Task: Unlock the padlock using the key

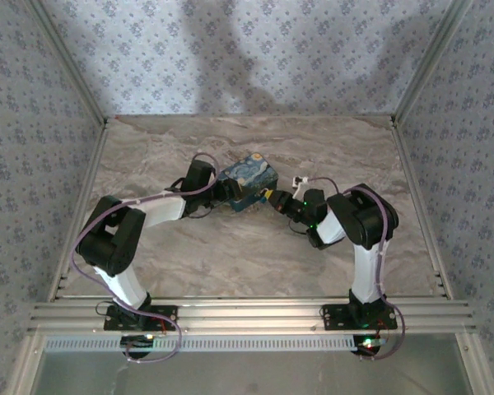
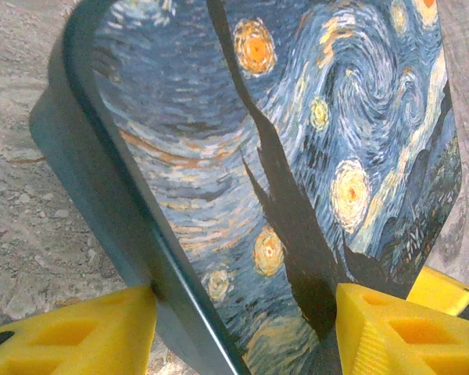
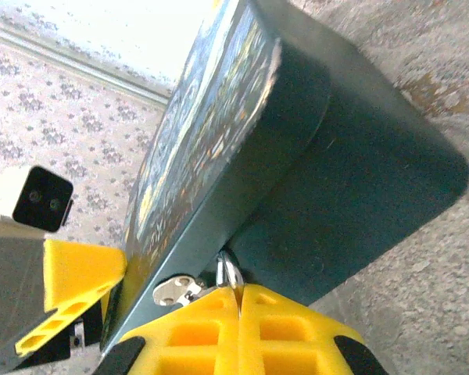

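The blue night-sky box [image 1: 249, 179] stands tilted on the marble table, mid-table. My left gripper [image 1: 228, 193] clamps it from the left; one yellow finger is at the box's side wall, the other over the painted lid [image 2: 297, 156]. My right gripper [image 3: 238, 293] is shut at the box's right side [image 3: 352, 156]. A thin silver loop [image 3: 230, 269], apparently the padlock's shackle, sticks out of the seam between its fingertips against the box's rim. The padlock's body is hidden. A small flat silver tab with holes [image 3: 174, 291] lies beside the loop; key or latch, I cannot tell.
Patterned walls and aluminium posts [image 1: 82, 90] close in the table on three sides. A rail [image 1: 247, 313] runs along the near edge by the arm bases. Bare marble [image 1: 230, 255] lies in front of the box. The left arm's white camera [image 3: 27, 199] shows past the box.
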### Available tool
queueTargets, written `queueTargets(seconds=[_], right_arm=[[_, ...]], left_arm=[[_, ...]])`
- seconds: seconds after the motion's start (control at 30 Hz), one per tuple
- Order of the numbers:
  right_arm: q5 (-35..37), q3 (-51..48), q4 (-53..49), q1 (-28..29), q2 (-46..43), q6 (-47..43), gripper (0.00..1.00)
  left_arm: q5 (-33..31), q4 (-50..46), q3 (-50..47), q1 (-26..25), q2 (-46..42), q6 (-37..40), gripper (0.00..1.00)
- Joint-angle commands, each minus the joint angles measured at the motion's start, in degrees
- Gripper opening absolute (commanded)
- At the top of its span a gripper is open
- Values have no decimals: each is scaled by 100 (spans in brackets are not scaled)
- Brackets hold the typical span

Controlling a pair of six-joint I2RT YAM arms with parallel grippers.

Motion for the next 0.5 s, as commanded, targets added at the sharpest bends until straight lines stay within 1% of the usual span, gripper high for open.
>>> queueTargets(seconds=[0.0, 0.13, 0.27, 0.37, 0.4, 0.47], right_arm=[[328, -2, 238, -83, -288, 108, 0], [476, -335, -73, -173, -653, -192, 0], [367, -678, -791, -258, -1389, -577, 0], [62, -760, -1981, -236, -2136, -907, 0], [25, -802, -2442, -180, -2443, -1090, 0], [69, -848, -3576, -77, -3142, -1410, 0]], left_arm=[[-5, -737, -324, -116, 102, 6, 60], [31, -762, -308, -8, -50, 55, 62], [45, -961, -148, 140, -329, 238, 65], [104, -1063, -10, 262, -570, 378, 69], [108, -1096, 23, 310, -668, 431, 72], [99, -1137, 38, 391, -880, 523, 75]])
